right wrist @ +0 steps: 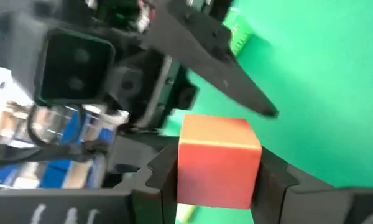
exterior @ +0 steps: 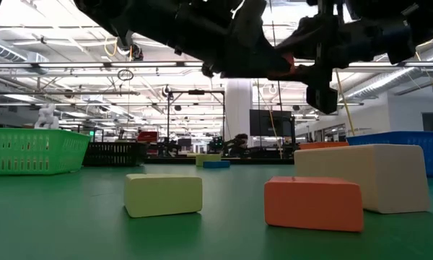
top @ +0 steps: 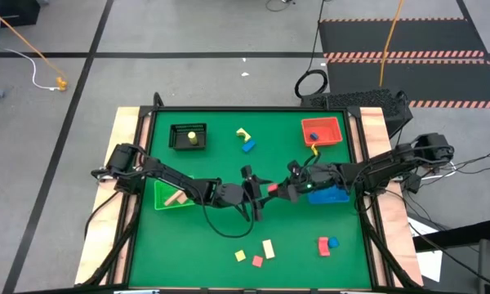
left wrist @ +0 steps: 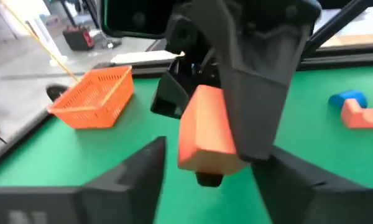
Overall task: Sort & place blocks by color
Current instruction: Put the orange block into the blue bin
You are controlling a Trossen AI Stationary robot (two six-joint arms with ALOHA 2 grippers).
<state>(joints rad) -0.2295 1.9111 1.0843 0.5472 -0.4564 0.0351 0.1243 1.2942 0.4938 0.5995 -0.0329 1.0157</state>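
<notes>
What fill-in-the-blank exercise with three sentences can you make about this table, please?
1. The block in the right gripper is ___ in colour.
2. The tan block lies in the ___ bin.
3. The left gripper, facing the right one, has its fingers ___.
Missing words: red; green; open.

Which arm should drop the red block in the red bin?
Right. Its gripper already clamps the red block, and the red bin sits on its side. The left gripper is open, empty.
</notes>
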